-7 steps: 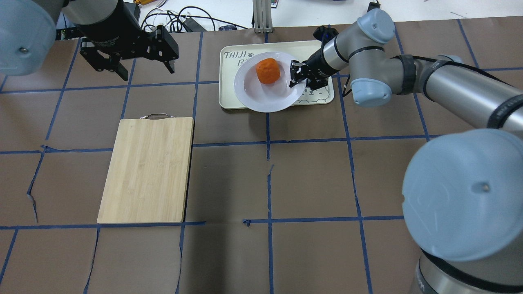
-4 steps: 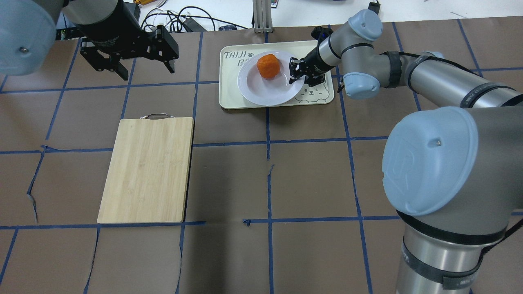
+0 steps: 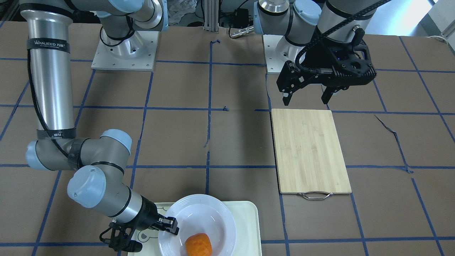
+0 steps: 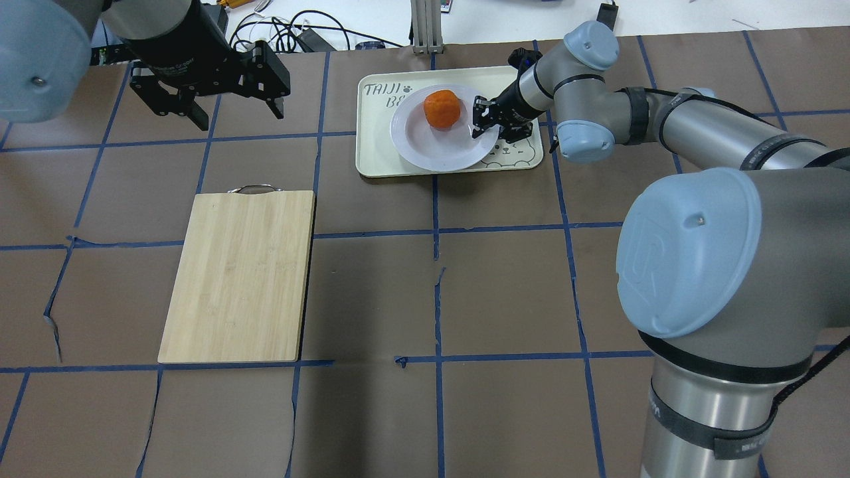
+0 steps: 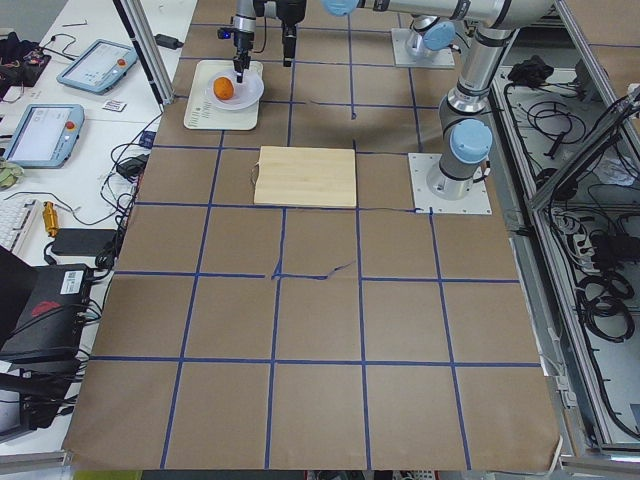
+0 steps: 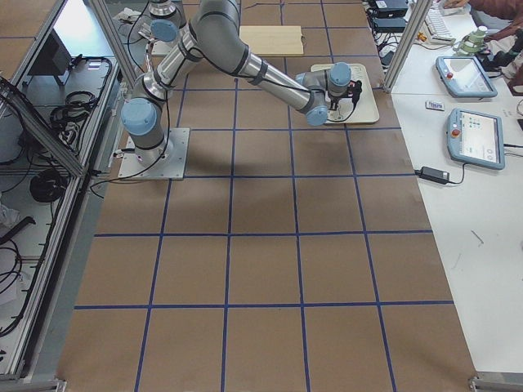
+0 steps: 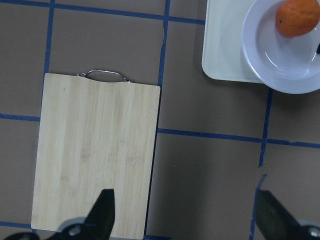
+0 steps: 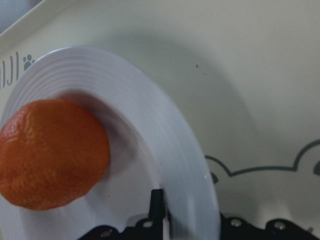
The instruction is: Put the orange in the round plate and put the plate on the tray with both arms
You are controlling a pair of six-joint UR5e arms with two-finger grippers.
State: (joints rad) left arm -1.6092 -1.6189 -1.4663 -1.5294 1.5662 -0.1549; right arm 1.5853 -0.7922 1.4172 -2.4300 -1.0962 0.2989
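Observation:
The orange [image 4: 442,109] lies in the round plate [image 4: 431,149], toward its far side. The plate is over the tray [image 4: 372,149], and its shadow falls on the tray beneath it. My right gripper [image 4: 479,121] is shut on the plate's right rim, one finger [image 8: 157,205] on top of the rim beside the orange [image 8: 50,155]. The front view shows the same grip [image 3: 172,225] on the plate [image 3: 209,213], near the tray's bear drawing. My left gripper [image 4: 232,109] hangs open and holds nothing, high over the table far to the left of the tray.
A bamboo cutting board [image 4: 239,275] with a metal handle lies on the brown table at the left, below my left gripper [image 3: 305,96]. Cables and a metal post stand beyond the table's far edge behind the tray.
My right gripper has carried the plate with the orange farther from the robot and lower, so it now sits within the tray's outline. The left arm has not moved.

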